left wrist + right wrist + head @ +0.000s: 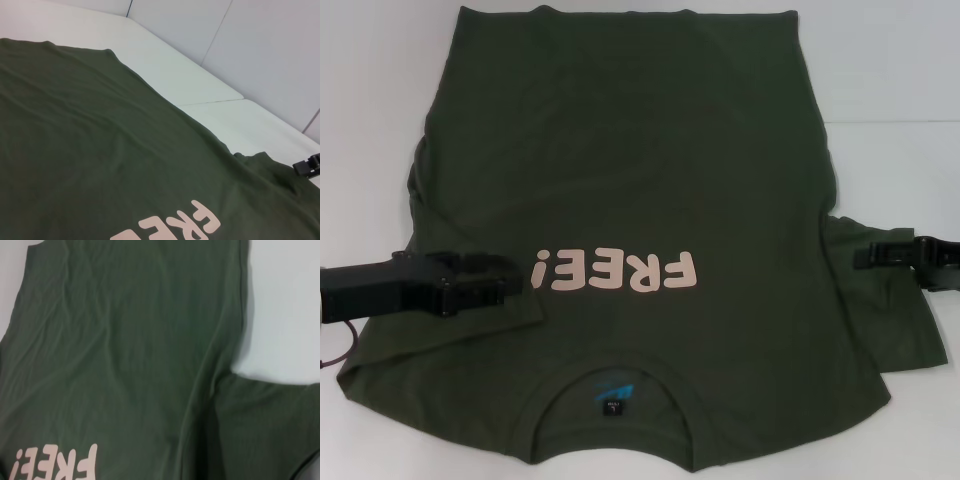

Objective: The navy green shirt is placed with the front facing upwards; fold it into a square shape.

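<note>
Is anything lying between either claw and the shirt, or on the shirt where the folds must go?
Nothing visible. The navy green shirt lies face up on the white table; the left claw is over its left side, the right claw over the right sleeve.

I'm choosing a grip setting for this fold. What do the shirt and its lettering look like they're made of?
The navy green shirt looks like soft matte knit, likely cotton: it lies limp with fine wrinkles. The "FREE!" lettering looks like a flat, smooth pink print on the fabric.
</note>
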`<action>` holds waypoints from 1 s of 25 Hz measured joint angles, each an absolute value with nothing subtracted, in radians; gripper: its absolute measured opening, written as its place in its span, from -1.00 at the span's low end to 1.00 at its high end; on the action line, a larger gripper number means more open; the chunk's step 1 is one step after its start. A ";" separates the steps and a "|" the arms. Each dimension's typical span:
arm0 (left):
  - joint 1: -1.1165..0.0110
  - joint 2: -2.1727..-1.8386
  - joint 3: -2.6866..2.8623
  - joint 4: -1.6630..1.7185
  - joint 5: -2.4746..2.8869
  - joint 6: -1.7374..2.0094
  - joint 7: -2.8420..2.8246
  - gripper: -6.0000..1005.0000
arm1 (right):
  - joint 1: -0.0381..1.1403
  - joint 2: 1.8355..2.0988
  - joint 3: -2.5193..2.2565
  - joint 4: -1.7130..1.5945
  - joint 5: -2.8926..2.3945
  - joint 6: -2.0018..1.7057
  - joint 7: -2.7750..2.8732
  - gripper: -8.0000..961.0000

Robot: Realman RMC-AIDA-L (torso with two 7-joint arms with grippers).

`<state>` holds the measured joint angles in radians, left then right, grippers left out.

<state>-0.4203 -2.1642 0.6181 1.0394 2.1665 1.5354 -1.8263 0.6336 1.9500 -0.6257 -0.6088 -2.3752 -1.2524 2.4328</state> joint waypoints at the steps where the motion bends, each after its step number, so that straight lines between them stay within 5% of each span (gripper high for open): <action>1: -0.420 -2.164 0.618 1.039 2.166 1.535 -1.826 0.46 | 0.634 1.950 -0.629 -0.609 -2.376 -1.252 2.433 0.93; 15: -0.420 -2.163 0.618 1.037 2.143 1.534 -1.823 0.46 | 0.643 1.950 -0.627 -0.602 -2.436 -1.237 2.471 0.86; 25: -0.420 -2.163 0.618 1.037 2.141 1.534 -1.825 0.46 | 0.649 1.950 -0.632 -0.605 -2.433 -1.236 2.468 0.08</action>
<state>-0.4203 -2.1628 0.6182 1.0369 2.1414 1.5340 -1.8246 0.6489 1.9496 -0.6319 -0.6054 -2.4334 -1.2364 2.4681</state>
